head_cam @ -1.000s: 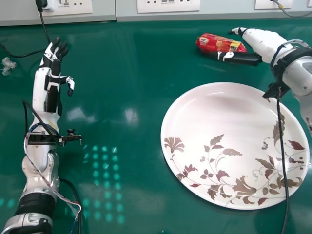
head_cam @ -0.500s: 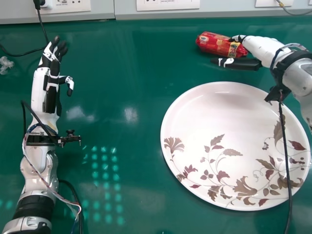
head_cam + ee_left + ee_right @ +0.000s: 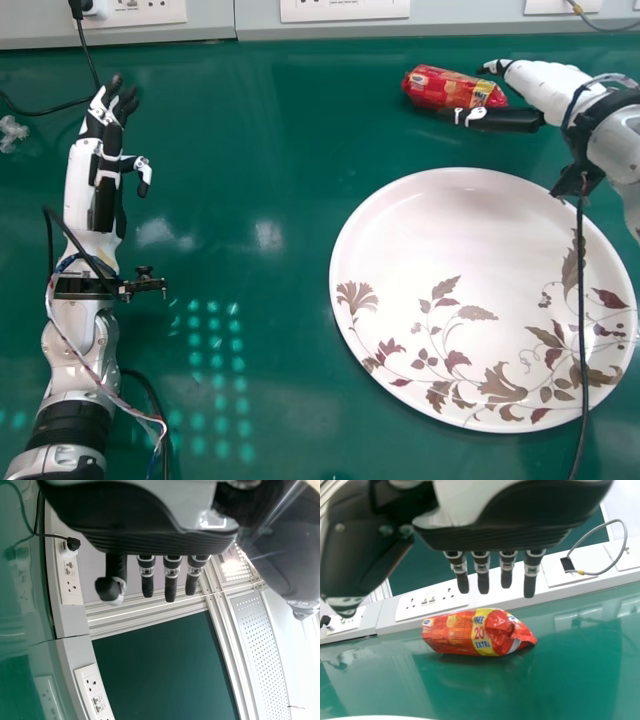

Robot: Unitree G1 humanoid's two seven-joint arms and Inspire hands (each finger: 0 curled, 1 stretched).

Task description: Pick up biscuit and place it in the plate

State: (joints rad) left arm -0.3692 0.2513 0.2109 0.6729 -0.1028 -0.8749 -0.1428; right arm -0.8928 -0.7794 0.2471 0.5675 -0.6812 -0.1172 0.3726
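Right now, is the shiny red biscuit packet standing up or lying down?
Lying down: the shiny red biscuit packet rests with its long side along the glossy green table.

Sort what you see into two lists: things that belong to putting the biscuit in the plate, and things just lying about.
Belongs to the job:
- red biscuit packet
- flowered plate
- right robot hand

Lying about or idle:
- crumpled scrap
- black cable
- left robot hand

A glossy green table [image 3: 280, 330] carries rows of light dots [image 3: 218, 358]; behind it, white sockets [image 3: 345, 10] line a grey strip [image 3: 465, 22], with a dark green board [image 3: 165, 675] beyond.
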